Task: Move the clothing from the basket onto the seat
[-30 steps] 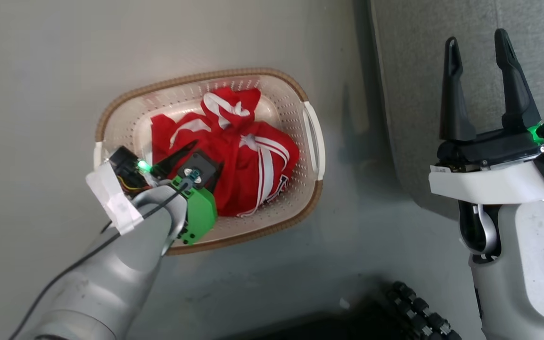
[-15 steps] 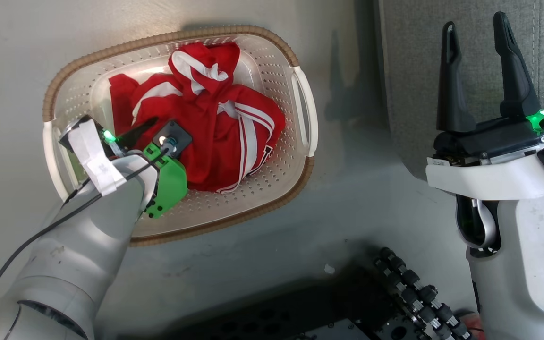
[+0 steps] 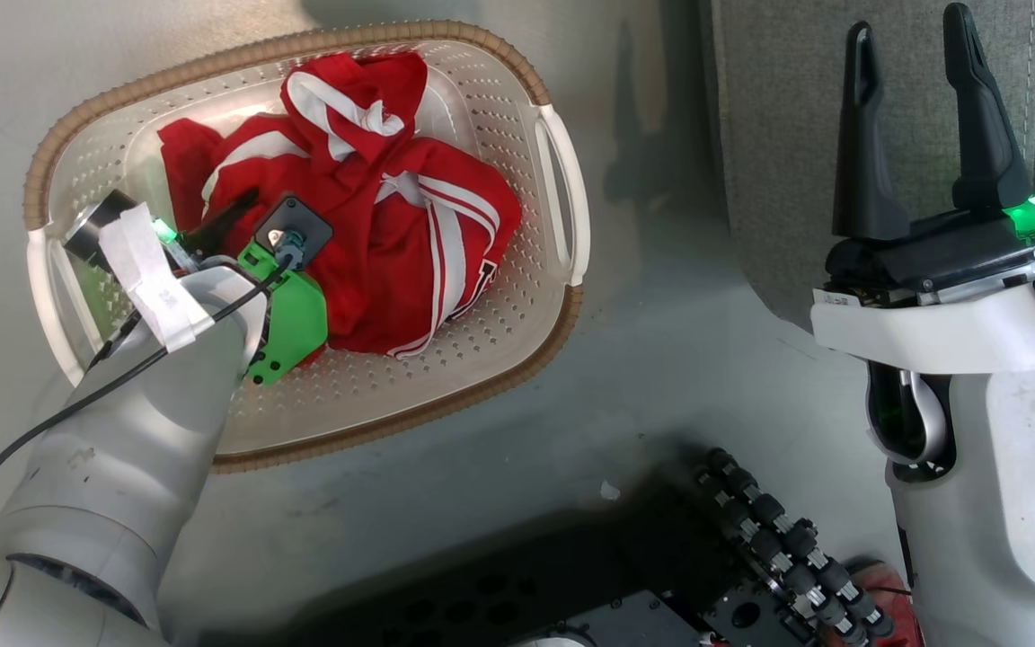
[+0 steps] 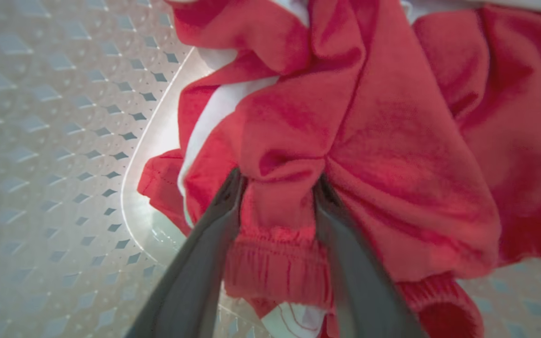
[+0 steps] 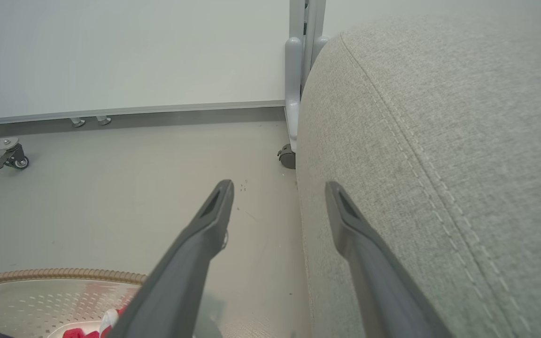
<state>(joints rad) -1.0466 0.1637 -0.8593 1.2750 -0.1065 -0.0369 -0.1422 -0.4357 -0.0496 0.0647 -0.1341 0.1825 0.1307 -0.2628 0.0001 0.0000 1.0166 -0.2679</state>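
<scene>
Red clothing heaped in basket on floor, left gripper down among it, jaws partway apart astride a red fold, touching both sides, firm hold impossible to tell, right gripper wide open, empty, raised before grey seat

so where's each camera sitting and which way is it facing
head view: on the head, looking down at the basket of clothing, seat to its right; shows the left forearm and the open right gripper.
left wrist view: on the left wrist, looking into the basket; left gripper's fingers flank a fold of clothing.
right wrist view: on the right wrist, looking across the floor beside the seat; its own open fingers show.
shared: all three show basket and clothing.
</scene>
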